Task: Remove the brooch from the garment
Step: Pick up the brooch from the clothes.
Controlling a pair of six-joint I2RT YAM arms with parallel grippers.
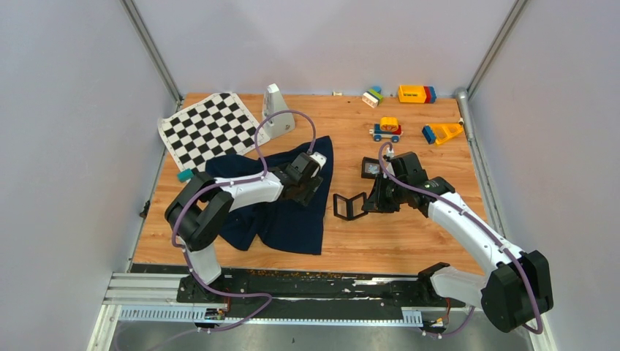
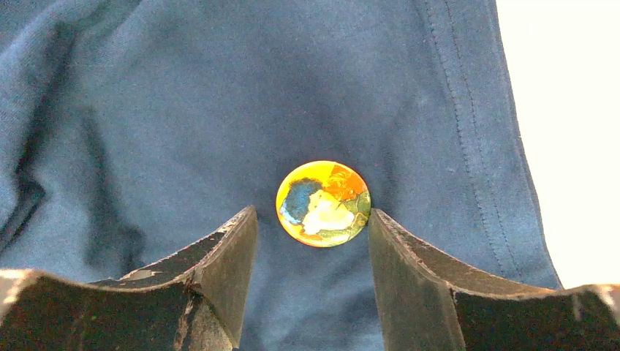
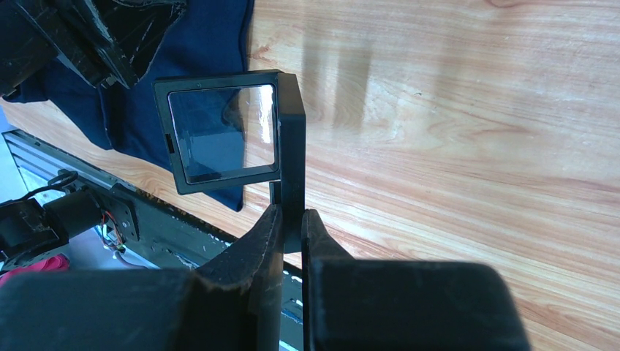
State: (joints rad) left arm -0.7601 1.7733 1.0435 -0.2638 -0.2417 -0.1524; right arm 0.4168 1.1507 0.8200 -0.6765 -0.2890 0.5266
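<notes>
The dark navy garment [image 1: 292,223] lies crumpled on the wooden table, left of centre. A round orange-and-blue brooch [image 2: 323,203] is pinned to the garment [image 2: 183,110]. My left gripper [image 2: 313,212] hovers over the cloth, open, its tips either side of the brooch's near edge. The right fingertip [image 2: 376,219] touches the brooch's rim, while the left one stands apart from it. In the top view the left gripper [image 1: 303,191] hides the brooch. My right gripper [image 3: 292,219] is shut on the edge of a black hinged frame case [image 3: 223,131] with a clear window, standing just right of the garment [image 1: 349,206].
A black-and-white chequered mat [image 1: 208,130] lies at the back left, with a white wedge-shaped object [image 1: 276,110] beside it. A toy car [image 1: 386,130], coloured blocks [image 1: 416,93] and an orange-blue toy [image 1: 442,132] sit at the back right. A small teal piece [image 1: 184,175] lies by the garment's left edge.
</notes>
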